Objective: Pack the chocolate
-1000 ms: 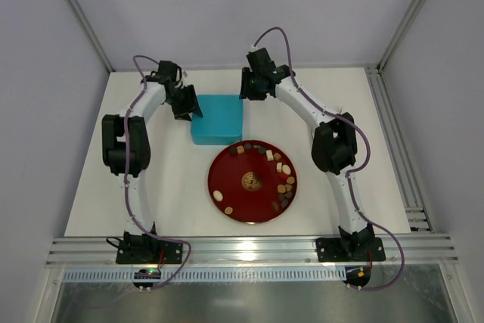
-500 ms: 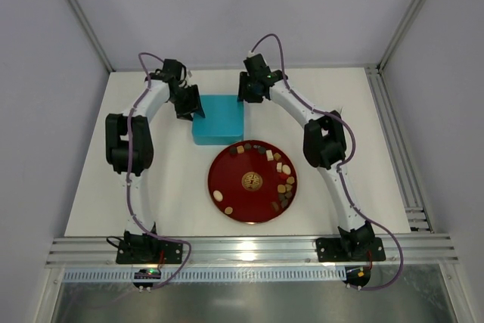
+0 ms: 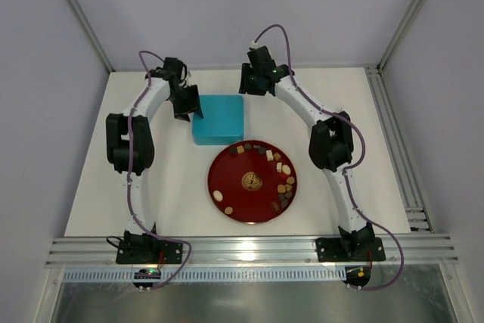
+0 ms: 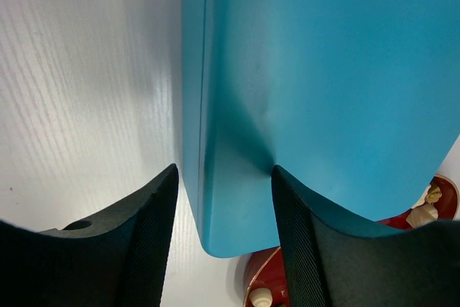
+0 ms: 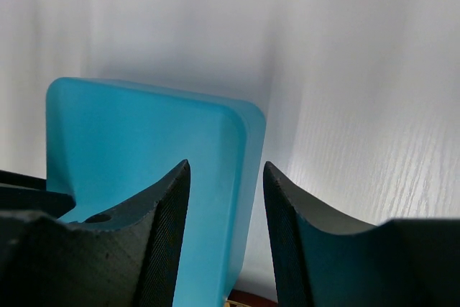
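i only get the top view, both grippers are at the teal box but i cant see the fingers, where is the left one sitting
observer: the left wrist view shows the left gripper straddling a side edge of the teal box, one finger outside the wall, the other over the top
operator: touching it
observer: the top is dimpled right at the inner finger, by its tip, so that one looks pressed in; a full clamp i can't confirm
operator: and the right
observer: the right wrist view shows the right gripper straddling a rounded corner of the box, one finger over its top, one over the table
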Available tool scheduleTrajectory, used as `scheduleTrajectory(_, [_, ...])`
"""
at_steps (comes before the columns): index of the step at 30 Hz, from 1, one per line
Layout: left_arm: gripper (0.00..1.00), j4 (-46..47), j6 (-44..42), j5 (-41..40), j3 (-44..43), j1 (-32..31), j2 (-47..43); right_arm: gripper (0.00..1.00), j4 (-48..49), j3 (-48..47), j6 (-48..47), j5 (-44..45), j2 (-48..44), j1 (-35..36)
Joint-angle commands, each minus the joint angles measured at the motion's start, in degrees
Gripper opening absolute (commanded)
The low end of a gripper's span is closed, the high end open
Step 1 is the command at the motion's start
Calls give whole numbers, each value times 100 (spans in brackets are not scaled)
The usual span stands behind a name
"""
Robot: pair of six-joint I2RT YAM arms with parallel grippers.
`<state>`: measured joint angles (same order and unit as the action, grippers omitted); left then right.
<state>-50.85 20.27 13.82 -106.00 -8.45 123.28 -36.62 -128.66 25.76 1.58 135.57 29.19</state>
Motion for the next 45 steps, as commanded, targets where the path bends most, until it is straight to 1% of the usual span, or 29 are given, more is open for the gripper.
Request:
scheduleTrajectory(1, [55, -276, -138, -222, -281, 71, 38, 48, 234, 42, -124, -18, -619, -1])
scheduleTrajectory(8, [57, -83, -41, -179, -509, 229, -94, 49, 428, 385, -185, -88, -1058, -36])
scheduleTrajectory(12, [57, 145, 38, -126, -703, 273, -24, 49, 375, 438, -282, -88, -1234, -36])
scheduleTrajectory(14, [57, 408, 99, -116, -782, 282, 38, 49, 366, 482, -291, -88, -1296, -36])
scheduleTrajectory(16, [57, 584, 196, -239, -887, 291, 195, 48, 384, 622, -291, -79, -1375, -36])
scheduleTrajectory(19, [56, 603, 231, -301, -1107, 273, 599, 49, 419, 798, -308, -88, -1454, -45])
scheduleTrajectory(22, [55, 384, 214, -284, -1422, 247, 1134, 49, 454, 983, -326, -88, -1489, -36])
scheduleTrajectory(23, [54, 209, 153, -423, -1476, 230, 1258, 49, 489, 1088, -335, -88, -1507, -27])
scheduleTrajectory(25, [54, 146, 144, -407, -1433, 177, 1382, 48, 516, 1167, -343, -88, -1524, -36])
scheduleTrajectory(28, [54, 452, 196, -354, -1013, 151, 1234, 48, 568, 1273, -344, -88, -1568, -36])
scheduleTrajectory(30, [54, 541, 214, -363, -932, 150, 1084, 49, 577, 1291, -343, -264, -1595, -36])
scheduleTrajectory(33, [54, 541, 214, -328, -1019, 150, 908, 48, 586, 1256, -352, -264, -1647, -36])
scheduleTrajectory(38, [56, 559, 240, -249, -1406, 186, 548, 49, 560, 1168, -387, -264, -1744, -45])
scheduleTrajectory(41, [56, 585, 258, -240, -1538, 194, 214, 48, 629, 1316, -422, -238, -1946, -45])
scheduleTrajectory(44, [56, 637, 319, -117, -1381, 186, -251, 51, 805, 1658, -422, -229, -2279, -45])
scheduleTrajectory(45, [56, 681, 337, -134, -1119, 142, -391, 52, 858, 1764, -423, -237, -2376, -54])
